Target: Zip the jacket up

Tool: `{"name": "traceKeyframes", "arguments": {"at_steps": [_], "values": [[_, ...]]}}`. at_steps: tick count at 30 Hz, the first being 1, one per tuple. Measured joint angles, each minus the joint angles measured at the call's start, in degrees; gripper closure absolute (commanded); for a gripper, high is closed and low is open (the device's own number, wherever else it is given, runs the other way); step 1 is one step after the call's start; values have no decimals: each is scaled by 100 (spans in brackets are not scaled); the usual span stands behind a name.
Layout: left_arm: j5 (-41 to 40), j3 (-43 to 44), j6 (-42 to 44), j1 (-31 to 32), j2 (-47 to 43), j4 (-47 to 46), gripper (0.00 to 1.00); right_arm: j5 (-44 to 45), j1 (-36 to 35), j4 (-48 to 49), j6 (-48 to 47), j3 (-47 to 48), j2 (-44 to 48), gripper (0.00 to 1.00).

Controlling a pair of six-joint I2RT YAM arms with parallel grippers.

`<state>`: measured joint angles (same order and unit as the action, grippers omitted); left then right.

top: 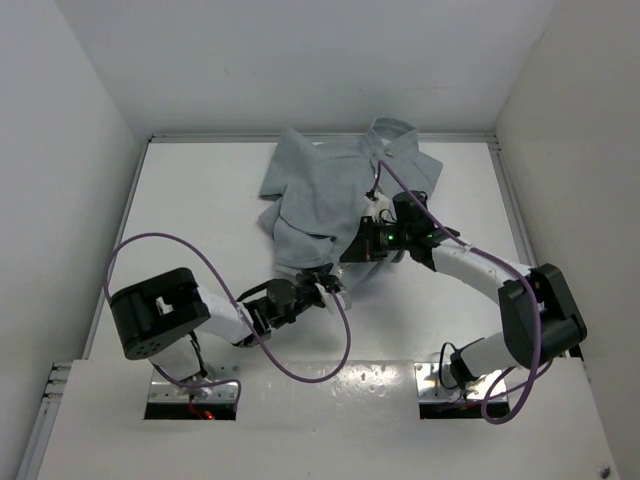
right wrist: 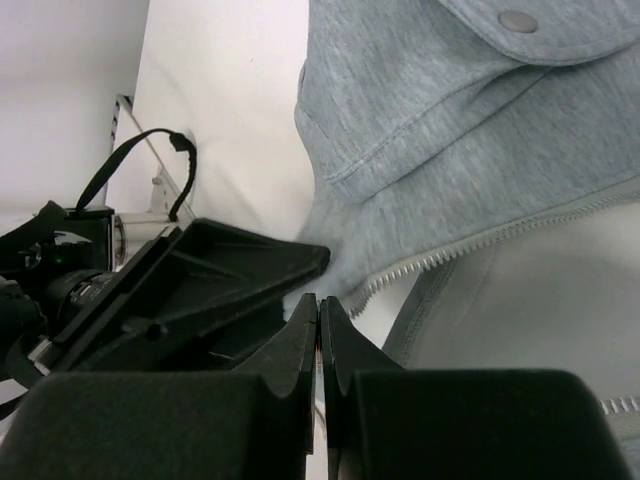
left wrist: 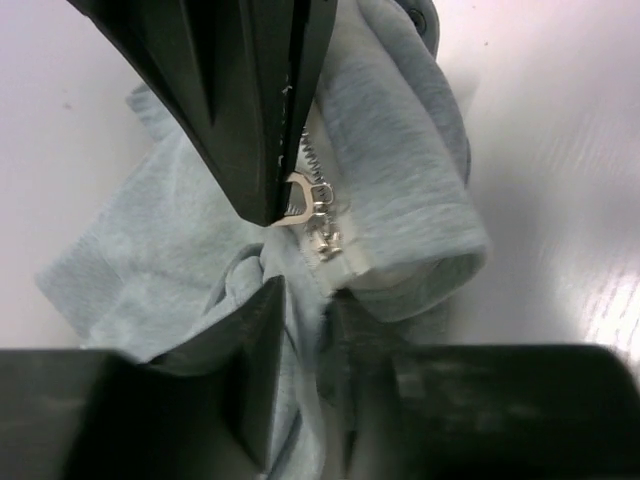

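left claw [left wrist: 305,300] sits closest in its wrist view. Its fingers [left wrist: 262,340] straddle the hem end of the zip, fabric between them, small gap showing. Can't tell if it's clamped or just around it.

jacket [top: 330,195] is bunched on the far half of the bench [top: 200,200], collar [top: 395,135] at the far right. The hem end points toward the arms, right where both claws meet.

zip line [right wrist: 480,240] runs from the hem away toward the collar, i.e. far and a bit right. Open teeth and white lining show past the right claw, so I'd say barely anything is zipped.

right claw [left wrist: 275,205] is clenched tight, tip on the zipper pull [left wrist: 297,195], which looks pinched. It sits just beyond the left claw, on the collar side.

My read: next the right claw drags the pull along that axis, away from the left claw. Left has to anchor the hem or the fabric just follows.
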<state>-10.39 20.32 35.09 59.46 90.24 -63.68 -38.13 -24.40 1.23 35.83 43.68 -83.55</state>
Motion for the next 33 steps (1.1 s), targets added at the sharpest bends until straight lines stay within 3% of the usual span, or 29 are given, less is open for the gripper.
{"name": "traceKeyframes", "arguments": {"at_steps": [2, 3, 4, 7, 14, 21, 33], "values": [[-13, 0, -2, -4, -13, -31, 85, 13, 31, -9, 0, 0, 0, 100], [-17, 0, -2, -7, -39, -26, 97, 26, 48, -20, 0, 0, 0, 100], [-17, -4, 2, -7, -96, 7, 100, 44, 68, -35, 0, 0, 0, 100], [15, -63, 20, -7, -664, 315, 100, 70, 120, -107, 22, 39, 0, 100], [175, -389, 74, 55, -2957, 1749, 100, 227, 365, -350, 101, 557, -66, 100], [22, -564, 234, 450, -5283, 3740, 100, 463, 1005, -476, 127, 1373, -949, 100], [-481, -232, 527, 623, -6470, 5921, 100, 612, 2208, -1008, -310, 2754, -1958, 100]]}}
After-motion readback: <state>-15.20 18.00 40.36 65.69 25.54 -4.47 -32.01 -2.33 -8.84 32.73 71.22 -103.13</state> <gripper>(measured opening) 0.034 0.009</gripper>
